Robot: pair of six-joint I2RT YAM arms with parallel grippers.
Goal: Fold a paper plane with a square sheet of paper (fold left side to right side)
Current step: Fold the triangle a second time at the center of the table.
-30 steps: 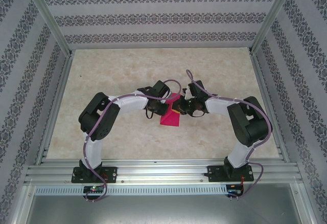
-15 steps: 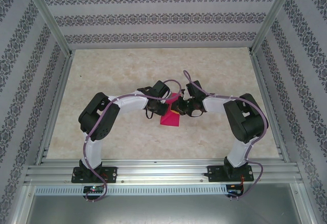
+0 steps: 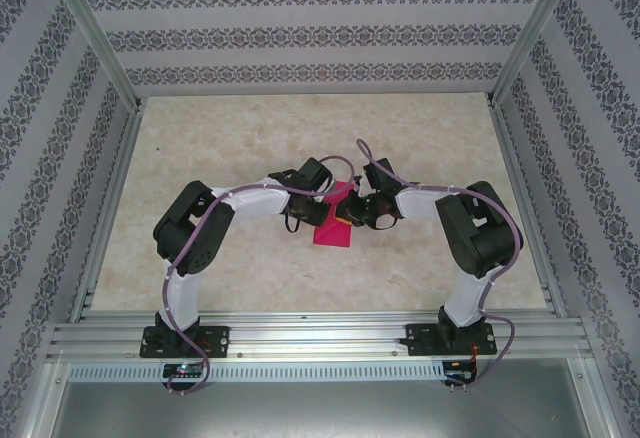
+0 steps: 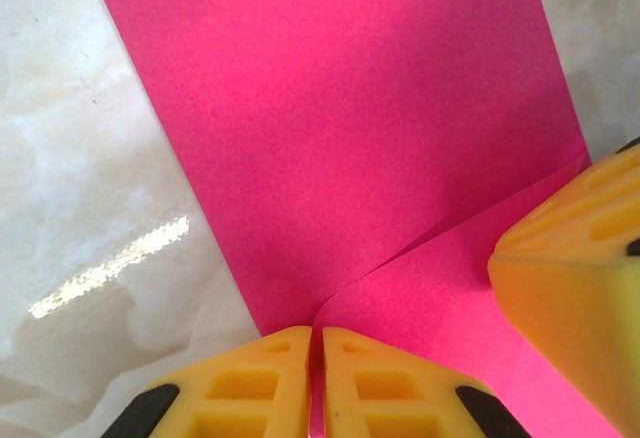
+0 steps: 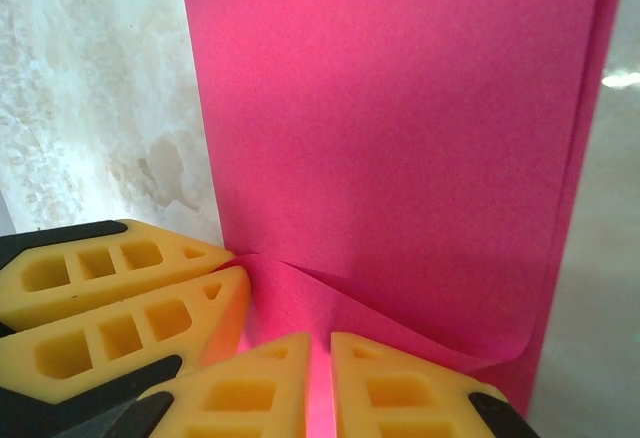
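The square sheet of paper (image 3: pixel 332 231), bright magenta-pink, lies on the table's middle as a narrow doubled strip, with a raised flap over its near half. My left gripper (image 3: pixel 322 201) is shut on that flap's edge from the left; in the left wrist view the paper (image 4: pixel 340 108) runs into the closed yellow fingers (image 4: pixel 270 383). My right gripper (image 3: pixel 350 210) is slightly open at the same flap from the right, and the paper (image 5: pixel 390 128) curls up between its fingers (image 5: pixel 400 388). The two grippers almost touch.
The marble-patterned tabletop (image 3: pixel 230 148) is walled by patterned panels and metal posts. An aluminium rail (image 3: pixel 320 333) runs along the near edge at the arm bases. Purple cables loop over both wrists.
The right arm's elbow and wrist have drifted slightly left, toward the left gripper. The paper and the left arm have stayed put.
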